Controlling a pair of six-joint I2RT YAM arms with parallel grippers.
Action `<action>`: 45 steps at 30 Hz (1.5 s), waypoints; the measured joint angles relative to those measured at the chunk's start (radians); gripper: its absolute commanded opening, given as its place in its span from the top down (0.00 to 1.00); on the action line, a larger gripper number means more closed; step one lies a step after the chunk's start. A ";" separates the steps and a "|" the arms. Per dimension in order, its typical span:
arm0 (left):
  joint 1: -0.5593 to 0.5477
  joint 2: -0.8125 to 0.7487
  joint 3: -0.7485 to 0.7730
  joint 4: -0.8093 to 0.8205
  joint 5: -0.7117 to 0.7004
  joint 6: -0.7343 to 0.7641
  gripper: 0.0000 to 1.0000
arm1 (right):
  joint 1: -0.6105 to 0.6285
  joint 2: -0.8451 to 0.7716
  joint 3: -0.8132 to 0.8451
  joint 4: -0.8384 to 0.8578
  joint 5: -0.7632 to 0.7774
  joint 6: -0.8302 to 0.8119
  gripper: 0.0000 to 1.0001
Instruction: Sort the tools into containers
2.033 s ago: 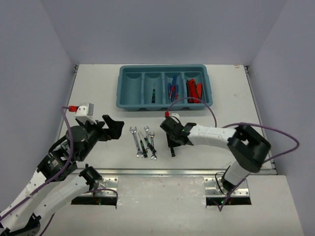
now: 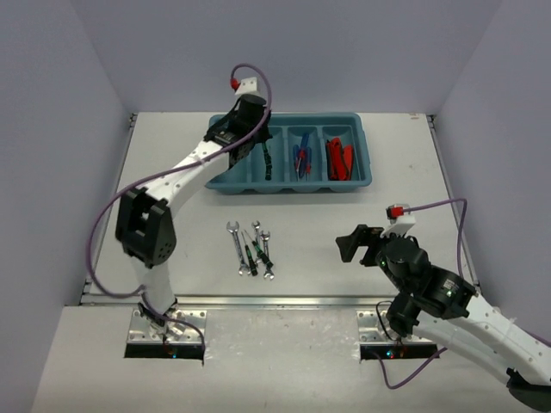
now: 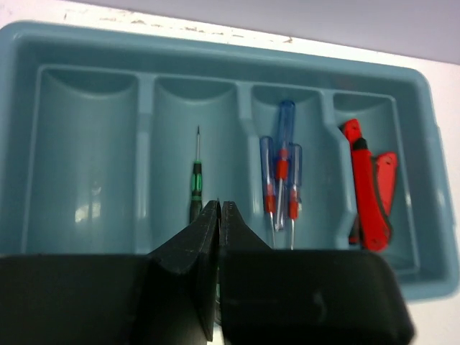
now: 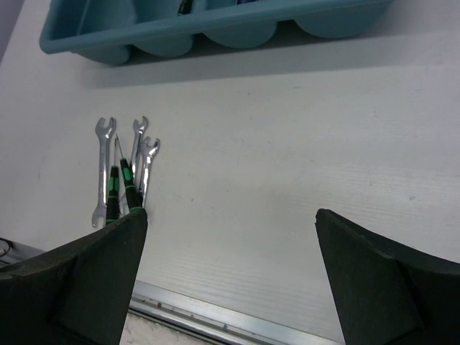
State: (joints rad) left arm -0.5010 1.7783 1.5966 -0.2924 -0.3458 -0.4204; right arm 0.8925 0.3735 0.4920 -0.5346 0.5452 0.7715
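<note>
The teal tray point(image 2: 362, 138) of four containers stands at the back. The leftmost container is bare. The second holds a green-black driver point(image 3: 195, 188), the third blue screwdrivers point(image 3: 282, 169), the fourth red knives point(image 3: 370, 187). My left gripper point(image 3: 219, 208) hovers over the tray's near side, by the second container, shut on a green-black driver; it also appears in the top view point(image 2: 256, 144). Silver wrenches point(image 2: 232, 245) and two green-black drivers point(image 2: 251, 252) lie together at the table's middle. My right gripper point(image 2: 353, 245) is pulled back to the near right, open and empty.
In the right wrist view the wrenches point(image 4: 104, 172) and drivers point(image 4: 128, 183) lie just past my right gripper's point(image 4: 230, 215) left finger. The tray's near wall point(image 4: 215, 29) is farther off. A metal strip runs along the table's near edge point(image 4: 215, 316).
The left arm has swung from the near left out over the tray. The right arm has left the table's middle for the near right, and its jaws have opened.
</note>
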 measured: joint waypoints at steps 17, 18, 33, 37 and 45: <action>0.003 0.569 0.654 -0.406 -0.030 0.060 0.03 | 0.000 0.090 -0.008 -0.075 -0.126 -0.008 0.01; 0.003 0.554 0.647 -0.415 -0.033 0.057 0.00 | 0.000 0.105 -0.008 -0.075 -0.131 -0.008 0.01; -0.179 -0.926 -0.506 -0.199 -0.010 -0.025 0.00 | 0.025 1.001 0.310 0.111 -0.359 -0.065 0.52; -0.170 -1.083 -0.606 -0.234 0.030 -0.003 0.00 | 0.060 1.206 0.459 0.149 -0.402 -0.098 0.55; -0.170 -1.207 -0.808 -0.292 0.034 0.054 0.00 | 0.108 1.531 0.743 0.098 -0.479 -0.203 0.63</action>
State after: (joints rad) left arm -0.6708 0.5715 0.7889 -0.5846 -0.3118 -0.3668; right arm 1.0004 1.9049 1.2347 -0.4368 0.0667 0.5682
